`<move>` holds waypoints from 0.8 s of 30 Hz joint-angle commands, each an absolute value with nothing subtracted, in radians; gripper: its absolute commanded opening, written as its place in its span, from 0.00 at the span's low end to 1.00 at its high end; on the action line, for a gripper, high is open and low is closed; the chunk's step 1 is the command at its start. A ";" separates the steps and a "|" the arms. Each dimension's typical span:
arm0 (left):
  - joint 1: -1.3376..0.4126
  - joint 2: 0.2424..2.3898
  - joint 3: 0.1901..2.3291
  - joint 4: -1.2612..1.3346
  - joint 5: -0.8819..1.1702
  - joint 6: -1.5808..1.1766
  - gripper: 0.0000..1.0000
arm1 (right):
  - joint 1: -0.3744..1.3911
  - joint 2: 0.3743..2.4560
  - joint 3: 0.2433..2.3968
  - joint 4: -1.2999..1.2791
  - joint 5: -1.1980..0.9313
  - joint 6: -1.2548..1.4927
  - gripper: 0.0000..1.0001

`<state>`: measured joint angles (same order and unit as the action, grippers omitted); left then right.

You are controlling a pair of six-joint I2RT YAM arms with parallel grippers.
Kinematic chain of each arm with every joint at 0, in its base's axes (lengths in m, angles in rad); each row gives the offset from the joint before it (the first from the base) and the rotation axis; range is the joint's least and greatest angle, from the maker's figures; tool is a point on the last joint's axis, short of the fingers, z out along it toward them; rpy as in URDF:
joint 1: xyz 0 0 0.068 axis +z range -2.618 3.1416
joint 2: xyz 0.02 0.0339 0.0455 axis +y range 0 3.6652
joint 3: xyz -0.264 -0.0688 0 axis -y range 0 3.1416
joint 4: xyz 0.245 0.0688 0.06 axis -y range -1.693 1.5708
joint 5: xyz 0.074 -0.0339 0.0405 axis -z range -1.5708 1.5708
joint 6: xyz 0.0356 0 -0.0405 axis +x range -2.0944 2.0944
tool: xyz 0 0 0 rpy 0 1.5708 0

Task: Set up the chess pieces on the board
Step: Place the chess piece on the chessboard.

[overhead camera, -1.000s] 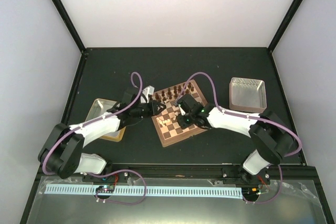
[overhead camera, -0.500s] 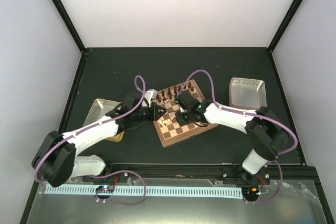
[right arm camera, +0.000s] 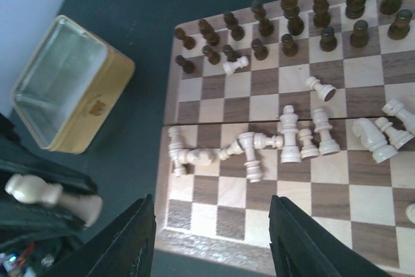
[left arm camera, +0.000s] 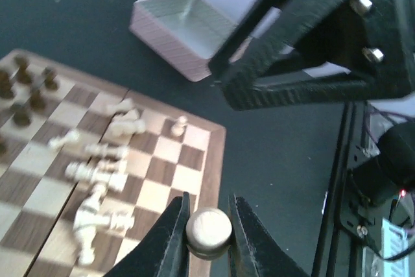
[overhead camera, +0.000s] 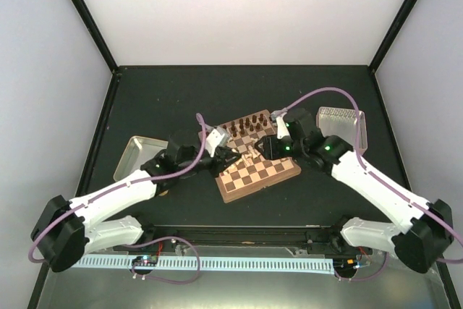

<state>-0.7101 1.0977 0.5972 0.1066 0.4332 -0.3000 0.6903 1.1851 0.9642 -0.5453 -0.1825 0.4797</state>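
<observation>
Your left gripper [left arm camera: 209, 211] pinches one cream chess piece [left arm camera: 208, 231] above the board [left arm camera: 217, 160] at its border. Your right gripper [right arm camera: 213, 207] hangs with jaws spread, holding nothing, over the board's bare rows. The other chess pieces [right arm camera: 288, 135] lie mostly toppled mid-board, near the standing dark chessmen [right arm camera: 290, 6].

Right wrist view: board [right arm camera: 266, 105] runs off the right edge, one cream piece [right arm camera: 410, 213] on it cut off there. Left wrist view: toppled cream pieces [left arm camera: 97, 174] mid-board blurred, kinds unreadable
</observation>
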 commanded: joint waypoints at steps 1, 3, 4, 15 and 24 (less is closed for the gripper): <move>-0.797 1.086 0.628 0.169 0.391 0.024 0.10 | 0.679 1.121 1.002 -0.622 -0.305 0.506 0.50; -0.822 1.118 0.663 0.139 0.373 0.114 0.10 | 0.680 1.106 1.016 -0.641 -0.303 0.505 0.50; -0.844 1.140 0.684 0.128 0.369 0.154 0.10 | 0.679 1.097 1.016 -0.652 -0.283 0.508 0.51; -0.925 1.589 1.089 -0.324 0.330 0.126 0.13 | 0.652 0.920 0.867 -0.740 0.131 0.692 0.51; -0.947 1.748 1.171 -0.407 0.291 -0.030 0.15 | 0.629 0.804 0.783 -0.791 0.187 0.742 0.51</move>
<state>-0.9386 1.6978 1.0981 -0.3401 0.3157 0.0669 0.6369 0.8394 0.7986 -0.7578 0.1242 0.6983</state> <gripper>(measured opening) 0.172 0.513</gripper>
